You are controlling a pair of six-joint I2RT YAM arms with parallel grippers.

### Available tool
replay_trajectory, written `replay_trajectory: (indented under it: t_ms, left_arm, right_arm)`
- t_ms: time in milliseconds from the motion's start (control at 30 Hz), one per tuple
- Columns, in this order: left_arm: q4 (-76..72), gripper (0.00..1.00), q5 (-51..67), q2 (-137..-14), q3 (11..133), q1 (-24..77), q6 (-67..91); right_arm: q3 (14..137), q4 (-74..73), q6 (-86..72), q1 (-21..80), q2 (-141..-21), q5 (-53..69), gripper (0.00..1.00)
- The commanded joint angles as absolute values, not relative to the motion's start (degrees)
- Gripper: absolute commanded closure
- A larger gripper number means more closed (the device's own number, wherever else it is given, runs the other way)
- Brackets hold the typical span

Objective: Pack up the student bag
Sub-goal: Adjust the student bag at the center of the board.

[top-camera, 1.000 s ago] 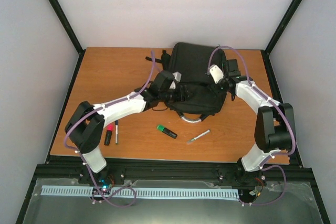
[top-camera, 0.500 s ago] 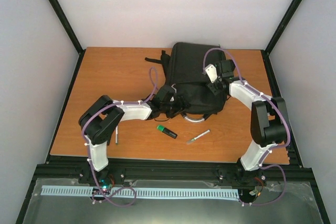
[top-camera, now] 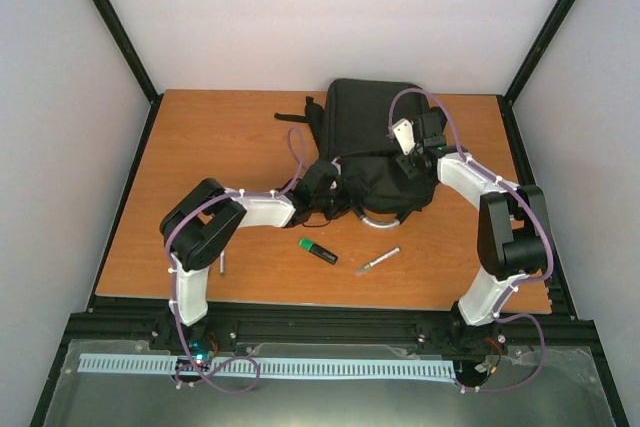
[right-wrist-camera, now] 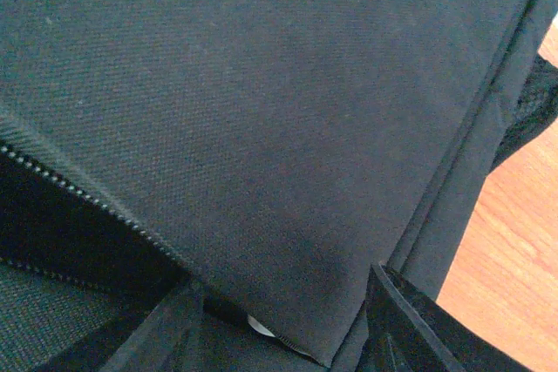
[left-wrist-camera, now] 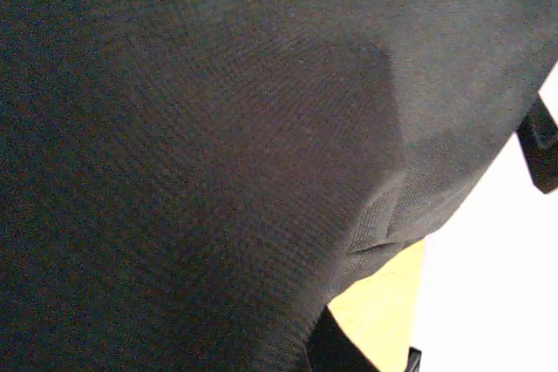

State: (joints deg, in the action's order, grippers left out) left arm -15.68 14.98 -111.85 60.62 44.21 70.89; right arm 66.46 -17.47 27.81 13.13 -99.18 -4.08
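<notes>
The student bag (top-camera: 370, 132), a large black backpack, lies at the back middle of the table, and its pale grey loop handle (top-camera: 380, 217) points toward me. My left gripper (top-camera: 326, 187) is at the bag's near left edge. Black bag fabric (left-wrist-camera: 218, 145) fills the left wrist view and hides the jaws, which are shut on it. My right gripper (top-camera: 408, 152) hovers over the bag's right side. Its fingers (right-wrist-camera: 179, 324) stand apart with the corner of a flap (right-wrist-camera: 288, 215) between them, beside an open zip (right-wrist-camera: 61, 185).
A green highlighter (top-camera: 318, 251) and a silver pen (top-camera: 377, 261) lie on the wood in front of the bag. Another pen (top-camera: 222, 265) shows beside the left arm's elbow. Black straps (top-camera: 300, 114) trail from the bag's left side.
My left arm has moved lower. Its gripper came down at the bag's near left edge and shut. The right gripper shifted slightly over the bag.
</notes>
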Motion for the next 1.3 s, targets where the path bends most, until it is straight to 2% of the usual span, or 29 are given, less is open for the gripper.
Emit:
replay_trajectory:
  t_ms: [0,167,433,533,733,767,800,1133,1200,1267]
  left_arm:
    - [-14.8,0.99,12.9,-105.7,62.8,44.5,65.5]
    - [-7.0,0.99,11.0,-95.9,62.4,44.6,58.5]
    - [-1.6,0.99,8.7,-87.7,59.2,44.6,55.6]
    - [-1.3,0.99,9.2,-86.6,57.6,44.6,55.7]
    - [-0.4,0.99,8.8,-84.9,54.9,44.6,54.5]
    - [0.0,0.99,8.6,-85.0,55.2,44.6,54.0]
    - [0.3,0.99,8.3,-85.3,55.4,44.6,53.4]
    - [1.4,0.99,9.4,-98.1,63.0,43.5,46.4]
    - [2.0,0.99,11.2,-102.6,66.1,42.5,46.3]
    - [2.4,0.99,12.9,-106.2,68.7,41.9,46.0]
  right_arm:
    - [67.7,-17.7,28.2,13.5,-97.5,-4.7,0.43]
    - [70.9,-18.3,30.5,13.5,-99.1,-7.1,0.39]
    - [71.9,-16.1,30.5,13.4,-98.6,-10.0,0.39]
    - [70.8,-16.2,30.5,13.5,-95.8,-7.4,0.49]
    - [67.5,-16.4,30.0,13.4,-88.3,-3.7,0.9]
    - [67.2,-17.1,29.7,13.5,-87.6,-2.6,0.96]
    - [66.9,-17.9,29.3,13.5,-87.0,-1.5,0.97]
    - [57.4,-23.0,28.9,15.2,-78.6,1.7,0.97]
    - [56.4,-23.5,28.8,15.1,-79.2,1.4,0.94]
    - [55.9,-23.3,28.5,15.2,-79.9,0.7,0.87]
